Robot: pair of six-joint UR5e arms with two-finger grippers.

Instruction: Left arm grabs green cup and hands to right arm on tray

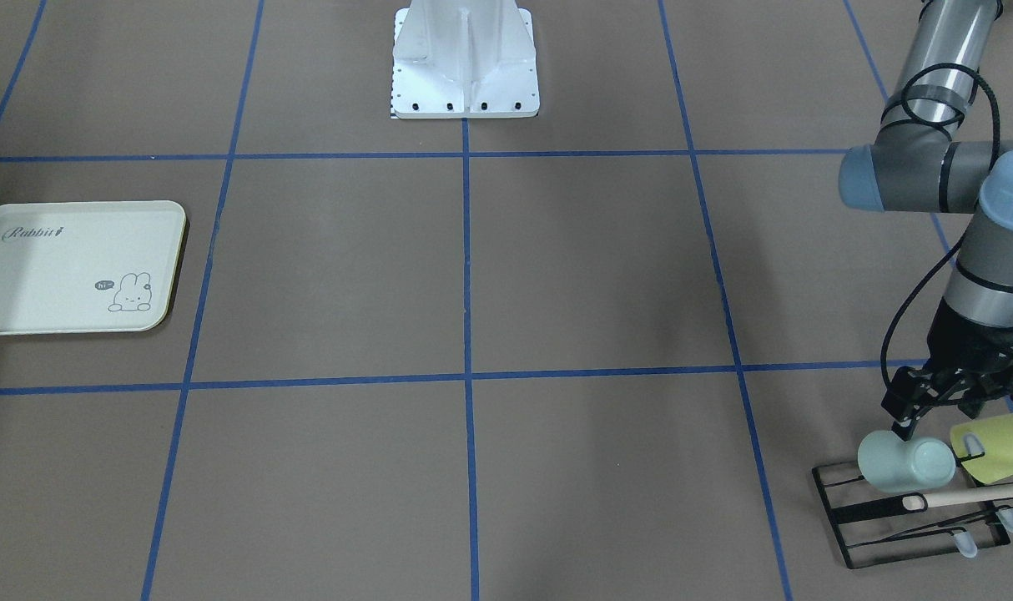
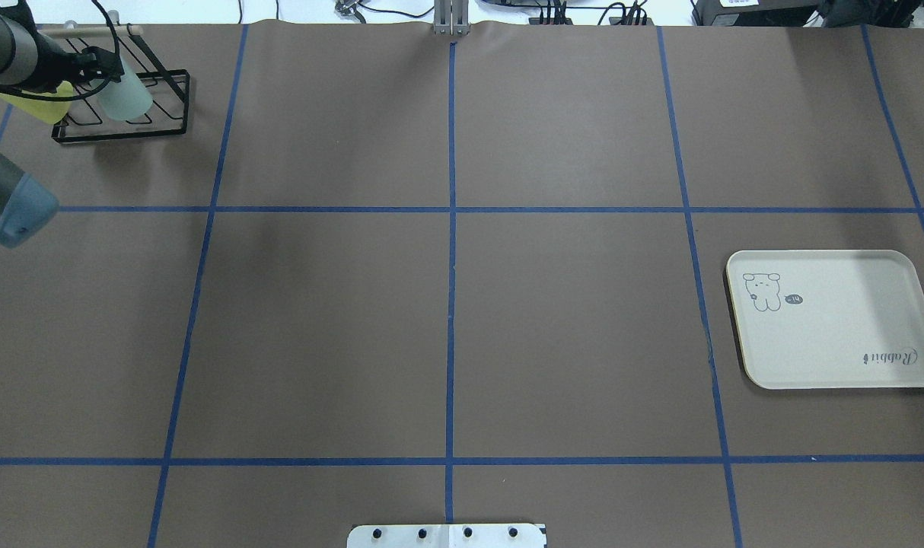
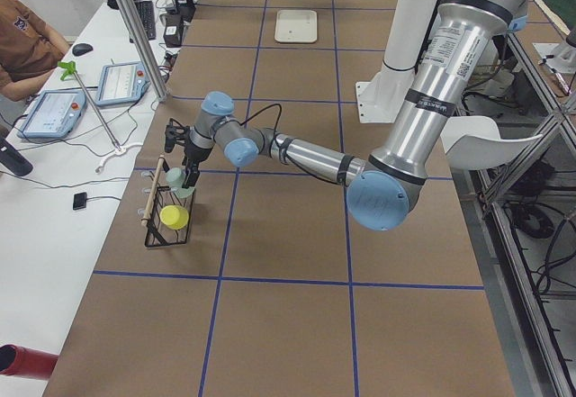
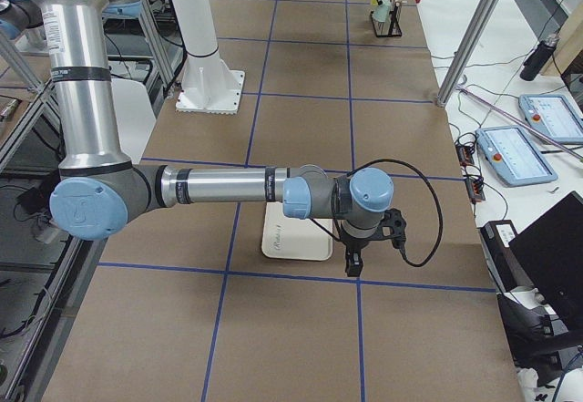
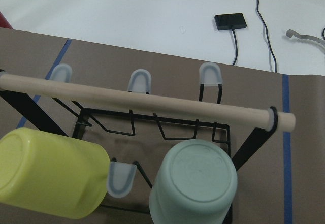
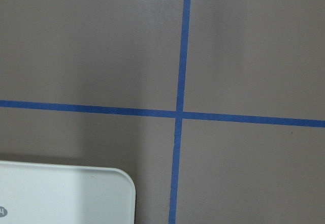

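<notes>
At the table's far corner on the robot's left, the left gripper (image 1: pixel 934 441) is hanging low over the black wire rack (image 2: pixel 119 137). Its fingers are standing apart, gripping nothing, one reaching down toward the green cup. The green cup (image 1: pixel 905 464) is sitting mouth-down on a rack peg, tilted, just beside the yellow-green cup (image 1: pixel 1003 446), under the wooden rod (image 5: pixel 147 102). The right gripper (image 4: pixel 353 258) is hovering just past the tray (image 1: pixel 56 275); it is open.
</notes>
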